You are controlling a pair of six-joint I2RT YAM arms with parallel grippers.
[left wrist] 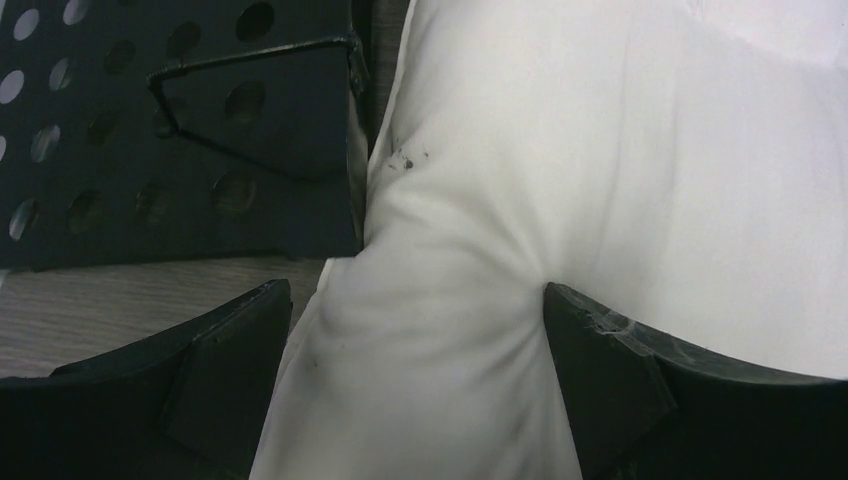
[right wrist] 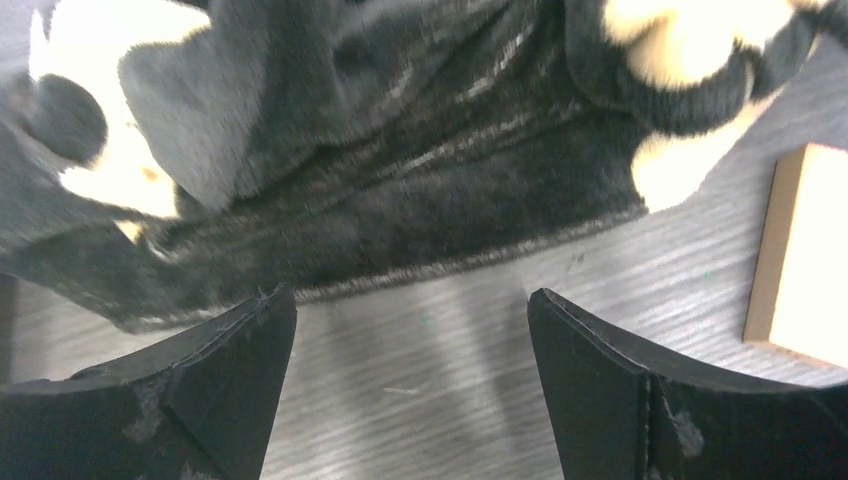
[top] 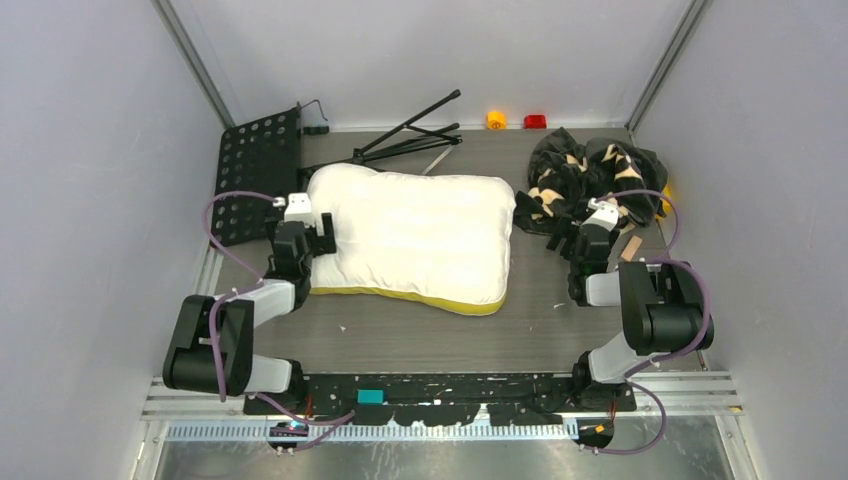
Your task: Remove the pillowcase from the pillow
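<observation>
Pillowcase [top: 590, 175] heaped far right, off the pillow [top: 415, 235]. Left fingers [left wrist: 220, 380] wide astride its left edge. Right fingers [right wrist: 220, 390] wide beside the pillowcase.

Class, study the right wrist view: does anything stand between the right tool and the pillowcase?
Nothing visible does. The open right tool faces the pillowcase hem across a strip of table. The wooden block lies off to the side, out of the path.

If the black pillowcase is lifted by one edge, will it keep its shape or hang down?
The pillowcase lies crumpled in loose folds, so it would probably hang limp and unfold. Its plush surface looks soft, so it likely grips well rather than slipping. Pushed, it would probably bunch up, not slide as one piece.
</observation>
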